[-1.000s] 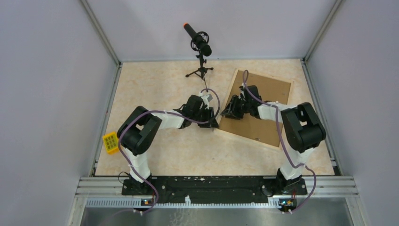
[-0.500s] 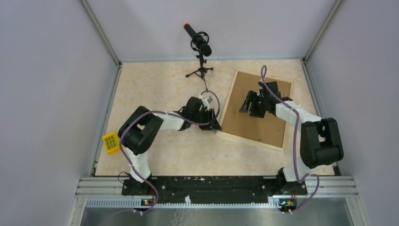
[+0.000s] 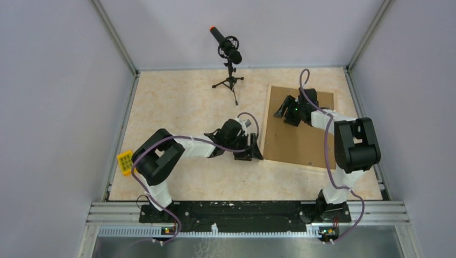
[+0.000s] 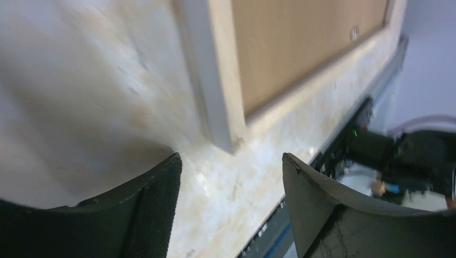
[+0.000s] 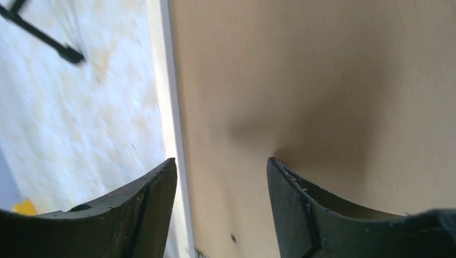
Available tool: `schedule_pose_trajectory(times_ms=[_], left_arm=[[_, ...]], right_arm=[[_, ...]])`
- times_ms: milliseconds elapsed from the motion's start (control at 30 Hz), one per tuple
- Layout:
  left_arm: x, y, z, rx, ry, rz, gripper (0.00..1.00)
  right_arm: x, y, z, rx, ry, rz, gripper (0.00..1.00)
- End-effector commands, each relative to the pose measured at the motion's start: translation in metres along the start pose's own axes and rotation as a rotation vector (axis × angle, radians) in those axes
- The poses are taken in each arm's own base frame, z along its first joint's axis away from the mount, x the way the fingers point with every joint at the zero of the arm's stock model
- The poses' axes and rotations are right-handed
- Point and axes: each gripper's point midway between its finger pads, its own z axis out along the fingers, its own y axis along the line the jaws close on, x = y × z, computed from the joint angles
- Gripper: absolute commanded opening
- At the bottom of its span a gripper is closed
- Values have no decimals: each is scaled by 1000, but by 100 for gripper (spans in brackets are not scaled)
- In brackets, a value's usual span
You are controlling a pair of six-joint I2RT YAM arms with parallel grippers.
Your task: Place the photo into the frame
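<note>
The frame [image 3: 265,121] lies flat on the right half of the table with its pale border around a brown backing board [image 3: 301,137]. The photo is out of view. My left gripper [image 3: 254,153] hangs low by the frame's near-left corner, open, nothing between its fingers. In the left wrist view the gripper [image 4: 231,157] stands just short of the frame's corner [image 4: 215,80]. My right gripper [image 3: 283,110] hovers open over the far left part of the board. In the right wrist view the gripper [image 5: 221,160] straddles the board [image 5: 301,80] beside the frame's white edge [image 5: 171,97].
A microphone on a small tripod [image 3: 228,51] stands at the back middle. A yellow block [image 3: 126,162] sits at the table's left edge. Grey walls close in three sides, and a metal rail [image 3: 247,209] carries the arm bases along the near edge.
The frame has swung from a tilt to nearly square with the table. My left gripper moved nearer and rightward along its corner and opened. My right gripper went to the board's far end.
</note>
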Motion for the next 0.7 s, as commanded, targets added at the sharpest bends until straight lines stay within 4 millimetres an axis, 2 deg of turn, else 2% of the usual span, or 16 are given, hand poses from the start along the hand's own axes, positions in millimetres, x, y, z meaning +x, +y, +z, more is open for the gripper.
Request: schedule_pose_trajectory(times_ms=[0,100,200,267,367,433,500,567,667], left_arm=[[-61,28,-19,-234,-141,43,77],[-109,16,-12,-247,-231,93,78],[-145,21,3,-286,-306,127,74],[-166,23,13,-311,-345,171,68],[-189,24,30,-308,-394,217,63],[-199,26,40,-304,-412,236,62],[-204,29,47,-306,-420,253,61],[-205,33,54,-304,-415,264,59],[-201,42,64,-302,-393,271,54]], right_arm=[[-60,36,25,-144,-159,138,59],[-78,41,30,-155,-224,193,54],[-85,36,29,-153,-289,229,52],[-87,29,28,-125,-318,234,52],[-94,35,27,-143,-329,212,52],[-94,34,38,-143,-314,197,51],[-92,31,49,-146,-303,188,42],[-90,28,59,-154,-298,200,37],[-82,22,71,-147,-272,210,34]])
